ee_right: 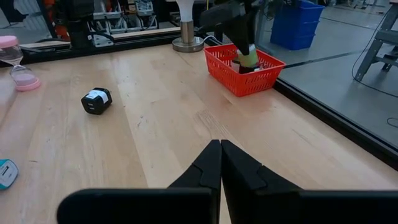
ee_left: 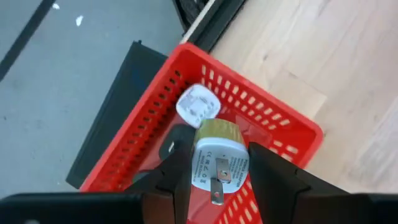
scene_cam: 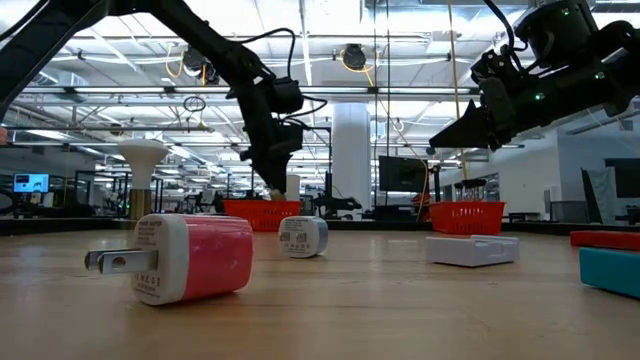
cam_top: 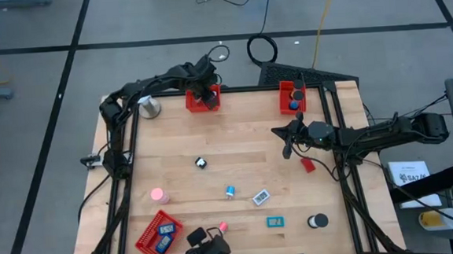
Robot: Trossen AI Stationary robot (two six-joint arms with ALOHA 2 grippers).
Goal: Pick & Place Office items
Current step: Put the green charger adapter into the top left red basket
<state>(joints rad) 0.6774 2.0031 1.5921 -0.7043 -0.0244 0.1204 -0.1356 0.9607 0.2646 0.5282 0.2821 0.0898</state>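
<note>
Across your counter (cam_top: 236,154) most office items still lie loose; left fingers (ee_left: 180,168) grip a white charger (ee_left: 214,163) over a red tray (cam_top: 203,102), right fingers (ee_right: 219,163) shut empty.

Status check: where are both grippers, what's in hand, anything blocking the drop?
Left gripper shut on white charger, over the red basket at the far edge. Right gripper shut, empty, above bare table. Another white plug already in the basket.
</note>
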